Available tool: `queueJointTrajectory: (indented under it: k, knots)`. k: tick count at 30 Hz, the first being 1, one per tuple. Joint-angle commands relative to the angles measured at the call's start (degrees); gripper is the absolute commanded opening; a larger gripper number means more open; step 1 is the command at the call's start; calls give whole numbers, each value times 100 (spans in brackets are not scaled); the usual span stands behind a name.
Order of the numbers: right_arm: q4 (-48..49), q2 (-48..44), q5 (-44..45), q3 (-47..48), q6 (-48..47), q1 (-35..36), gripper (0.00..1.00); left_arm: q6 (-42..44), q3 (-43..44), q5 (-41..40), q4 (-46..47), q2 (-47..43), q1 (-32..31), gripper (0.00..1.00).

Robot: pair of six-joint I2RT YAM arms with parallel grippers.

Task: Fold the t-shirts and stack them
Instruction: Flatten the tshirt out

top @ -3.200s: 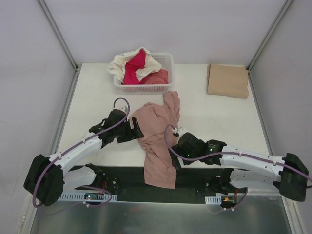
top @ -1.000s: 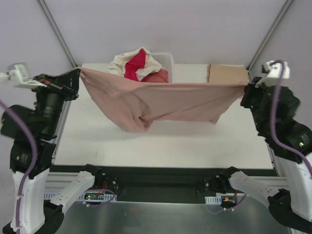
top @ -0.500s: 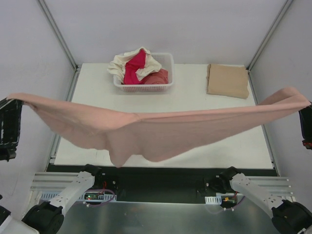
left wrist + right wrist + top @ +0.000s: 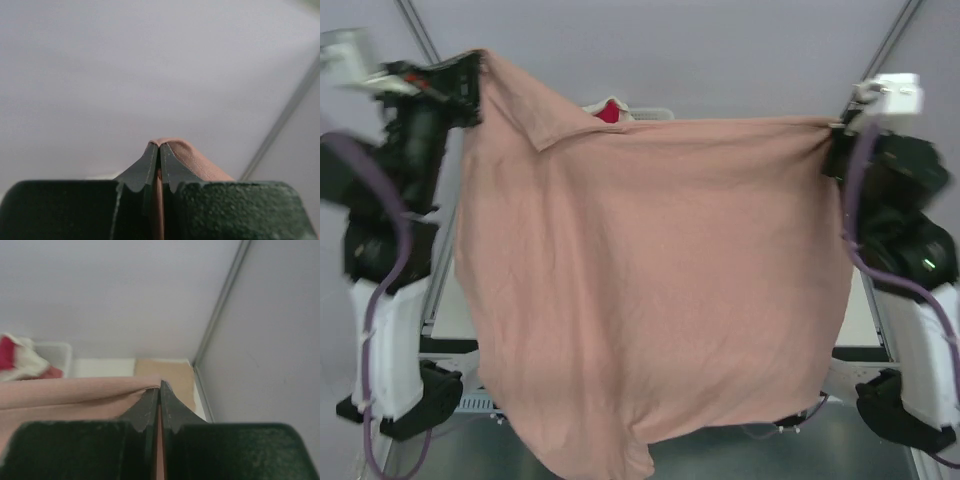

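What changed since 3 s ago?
The dusty-pink t-shirt left the table: the left gripper and right gripper each clamped a corner, swung apart and upward, and it now hangs spread wide between them. The white basket and the folded tan t-shirt stayed put.

From here I see my right tool [image 4: 160, 390] with its 2 fingers pressed flat together, pinching the top edge of the dusty-pink t-shirt [image 4: 65, 392]. The cloth runs off to the left in a taut band with a fold along its upper edge. Beyond the fingertips lies the tan t-shirt [image 4: 172, 371], folded flat on the worktop [image 4: 100, 367] in the far corner. At far left a white basket [image 4: 56, 352] holds a magenta tee [image 4: 6, 352], a cream tee [image 4: 27, 364] and a coral tee [image 4: 51, 372].
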Motion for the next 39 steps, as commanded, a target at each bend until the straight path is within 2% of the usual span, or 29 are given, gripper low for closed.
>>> queueJointTrajectory:
  k: [1, 2, 4, 6, 7, 8, 10, 11, 12, 16, 21, 26, 30, 33, 36, 39]
  knots:
    - [334, 1093, 715, -1369, 365, -850, 6, 665, -1362, -1476, -178, 1258, 73, 3]
    - [334, 1253, -54, -1929, 698, -1010, 8, 674, -1913, -1599, -117, 1573, 117, 5]
    - [395, 1865, -796, -2320, 1121, -1343, 12, 639, -2425, -1636, -12, 1943, 196, 11]
    - [413, 2394, -1142, -2567, 1428, -1503, 26, 508, -2761, -1715, -90, 2664, 258, 42]
    - [343, 2893, -1300, -2524, 1483, -1582, 37, 481, -2823, -1689, -125, 2875, 258, 69]
    - [142, 3133, -1310, -2454, 1492, -1600, 63, 402, -2823, -1636, -195, 3208, 258, 98]
    - [-78, 3511, -1075, -2208, 1579, -1600, 80, 200, -2823, -1504, -380, 3360, 258, 99]
    - [-123, 3531, -1047, -2198, 1571, -1600, 95, 121, -2876, -1495, -398, 3352, 258, 99]
    - [-106, 3505, -1029, -2251, 1580, -1600, 99, -10, -2928, -1486, -407, 3325, 258, 99]
    - [43, 3067, -1229, -2671, 1825, -1600, 97, -398, -3350, -1092, -416, 2922, 249, 99]
    - [35, 2714, -1802, -3296, 2045, -1609, 97, -872, -4413, -371, -407, 2245, 249, 99]
    - [0, 2678, -2056, -3867, 2291, -1600, 97, -1399, -5432, 358, -389, 1700, 223, 99]
    - [79, 2660, -2268, -4298, 2555, -1600, 97, -1655, -5969, 552, -249, 1427, -67, 99]
    - [70, 2888, -2267, -4360, 2687, -1644, 97, -1690, -6076, 614, -12, 1662, -427, 99]
    - [35, 3196, -2391, -4308, 2872, -1740, 97, -1752, -5857, 860, 68, 2093, -525, 99]
    - [0, 3460, -2400, -4238, 2837, -1802, 97, -1778, -5550, 913, 94, 2909, -525, 99]
